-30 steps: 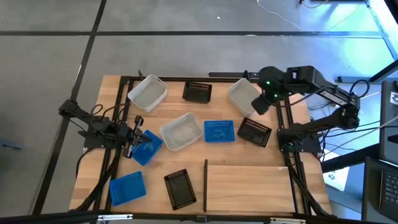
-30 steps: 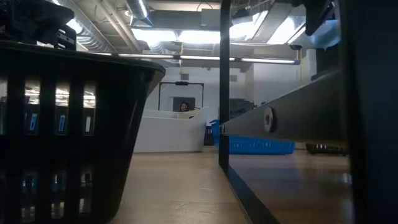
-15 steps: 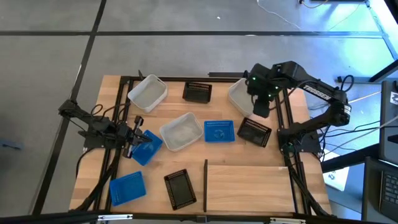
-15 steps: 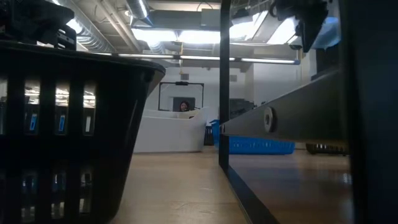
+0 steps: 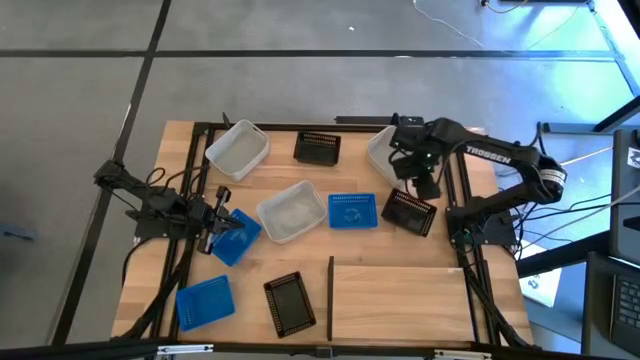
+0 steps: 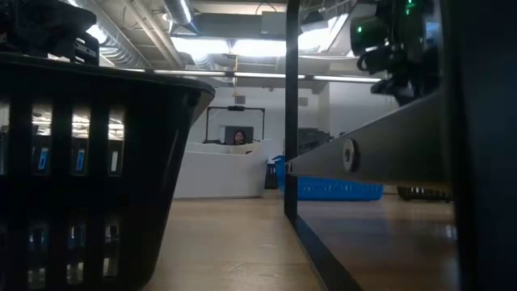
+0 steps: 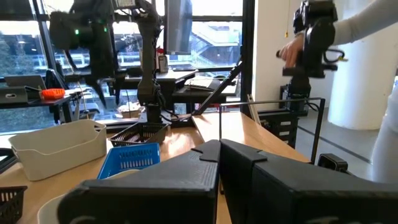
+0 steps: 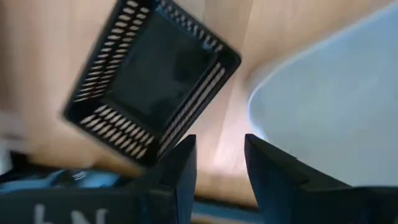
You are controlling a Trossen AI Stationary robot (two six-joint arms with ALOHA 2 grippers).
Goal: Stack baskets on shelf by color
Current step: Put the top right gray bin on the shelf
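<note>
Since a second ago the right gripper [image 5: 424, 180] has been turned to point down and lowered towards the table; it now hangs with its fingers spread and empty, between a white basket [image 5: 385, 155] at the far right and a black basket [image 5: 409, 212] just nearer. Nothing else on the table has been shifted.

The left gripper [image 5: 214, 222] is kept shut at the left side, beside a tilted blue basket [image 5: 236, 238], and nothing can be seen held in it.

The step in hand is judged to be a pick of the black basket. One rim should be straddled squarely by the open fingers, since the slotted walls are thin and a corner grip would probably let it tip.

The baskets are small rectangular plastic tubs: translucent white, bright blue, and black with slotted sides. None has yet been placed on the shelf [image 5: 400, 300], a flat pale wood panel at the near right with a thin black bar along its left edge.
</note>
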